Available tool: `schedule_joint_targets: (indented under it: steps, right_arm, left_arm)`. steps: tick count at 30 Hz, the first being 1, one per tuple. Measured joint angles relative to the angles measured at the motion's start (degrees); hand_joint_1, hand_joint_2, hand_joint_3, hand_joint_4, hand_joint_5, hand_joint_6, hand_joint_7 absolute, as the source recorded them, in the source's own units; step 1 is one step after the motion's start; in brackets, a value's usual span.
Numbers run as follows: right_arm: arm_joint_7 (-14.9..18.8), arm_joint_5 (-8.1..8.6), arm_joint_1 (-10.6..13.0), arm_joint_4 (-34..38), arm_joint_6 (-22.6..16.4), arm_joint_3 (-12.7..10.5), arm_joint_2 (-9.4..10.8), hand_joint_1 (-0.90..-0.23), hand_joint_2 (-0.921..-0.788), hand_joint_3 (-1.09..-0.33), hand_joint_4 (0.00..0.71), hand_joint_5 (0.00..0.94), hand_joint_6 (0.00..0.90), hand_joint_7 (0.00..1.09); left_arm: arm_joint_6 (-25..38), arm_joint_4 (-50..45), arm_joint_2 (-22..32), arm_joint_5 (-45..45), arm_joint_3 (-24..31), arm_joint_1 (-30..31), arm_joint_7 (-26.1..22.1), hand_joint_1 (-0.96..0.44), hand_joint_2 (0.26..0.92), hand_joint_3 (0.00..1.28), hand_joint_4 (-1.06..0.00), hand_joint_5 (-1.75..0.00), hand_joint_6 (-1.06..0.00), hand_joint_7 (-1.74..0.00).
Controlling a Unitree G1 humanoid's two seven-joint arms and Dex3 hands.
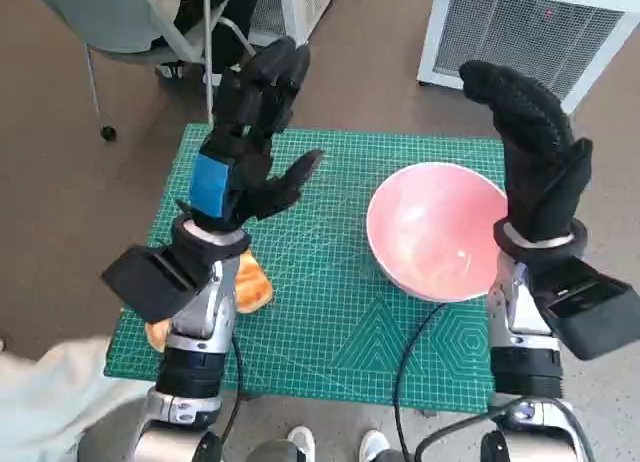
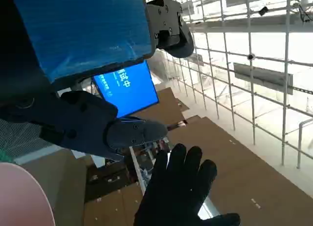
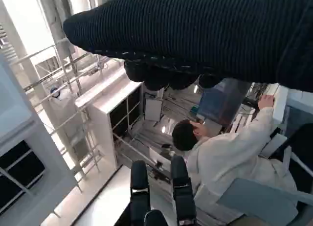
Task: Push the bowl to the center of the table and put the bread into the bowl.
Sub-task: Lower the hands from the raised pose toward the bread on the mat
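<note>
- The bread (image 1: 250, 287) is seen nearest, at about 8 o'clock on the green mat (image 1: 330, 322) that covers the table. Most of it is hidden under the left forearm, so only a golden-brown part is shown.
- The bread is judged to be light and soft, easy to crush. It should be taken at its two long sides with a gentle grip, not pressed from above. Its full shape cannot be told from these views.
- The pink bowl (image 1: 435, 232) is found at about 3 o'clock on the mat, clearly off the centre and well apart from the bread. Nothing is seen inside it.
- The bowl is judged to be stiff, smooth and rather light, so it may slide easily on the mat but also tip if it is pushed high on the rim. The push is better given low on its outer wall at the 3 o'clock side, toward 9 o'clock.
- The right hand (image 1: 535, 147) is raised just beside the bowl at its 3 o'clock edge, fingers together and curled forward, nothing held. Contact with the rim cannot be confirmed.
- The left hand (image 1: 255, 132) is raised above the mat near 11 o'clock, fingers apart and nothing gripped.
</note>
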Motion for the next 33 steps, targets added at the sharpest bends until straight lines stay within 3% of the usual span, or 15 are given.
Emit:
schedule_joint_targets:
  steps: [24,29,33]
  right_arm:
    - [0.01,-0.74,-0.02,0.72,-0.94,-0.43,-0.25,-0.612,-0.921,-0.732,0.371,0.002,0.189,0.41]
    - [1.00,0.44,0.00,3.38,-2.57,-1.44,-1.35,-0.605,-0.921,-0.740,0.352,0.000,0.187,0.40]
    - [1.54,0.88,0.03,7.75,-5.14,-3.60,-3.29,-0.594,-0.921,-0.772,0.341,0.000,0.168,0.43]
  left_arm:
    - [0.00,0.12,0.53,0.02,-0.02,0.00,-0.01,-0.41,0.921,0.38,-0.23,-0.02,0.00,-0.68]
    - [0.00,0.12,0.52,0.05,-0.07,0.00,-0.03,-0.40,0.921,0.38,-0.23,-0.02,0.00,-0.68]
    - [-0.03,0.11,0.64,0.06,-0.01,0.01,-0.04,-0.40,0.921,0.38,-0.23,-0.02,0.00,-0.68]
